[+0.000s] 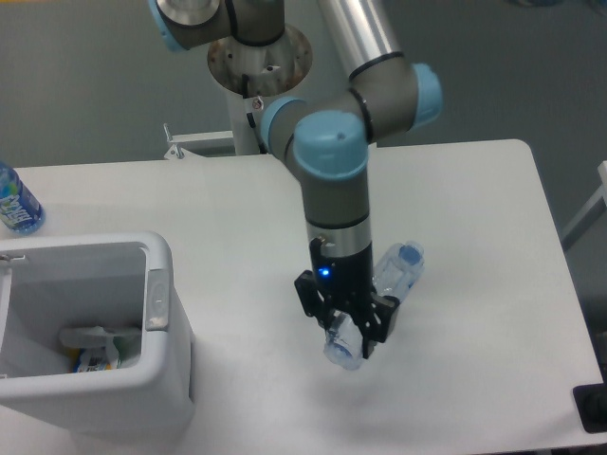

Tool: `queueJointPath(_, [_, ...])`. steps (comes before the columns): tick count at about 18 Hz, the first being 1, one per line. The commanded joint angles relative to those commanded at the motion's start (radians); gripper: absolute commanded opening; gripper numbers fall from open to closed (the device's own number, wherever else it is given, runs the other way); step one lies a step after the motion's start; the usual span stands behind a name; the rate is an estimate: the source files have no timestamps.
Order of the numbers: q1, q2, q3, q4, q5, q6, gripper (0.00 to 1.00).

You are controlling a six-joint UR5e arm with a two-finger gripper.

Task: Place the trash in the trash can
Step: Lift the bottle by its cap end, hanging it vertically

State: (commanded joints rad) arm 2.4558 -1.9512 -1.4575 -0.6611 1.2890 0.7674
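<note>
A clear plastic bottle with a blue cap (391,275) hangs tilted above the table, cap end up to the right and base down near the front. My gripper (348,326) is shut on the bottle's lower part. The white trash can (163,374) stands at the front left with its lid open. Inside it lies a clear film wrapper (95,346) with some dark print.
A bottle with a bright blue label (15,203) stands at the table's far left edge. The arm's base and a metal bracket (201,140) sit behind the table's back edge. The table's right edge runs well to the bottle's right.
</note>
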Motion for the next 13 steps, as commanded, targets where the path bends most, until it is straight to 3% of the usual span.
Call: queueJointPath(13, [0.022,0.008,0.138,0.005,-0.08,-0.305,0.58])
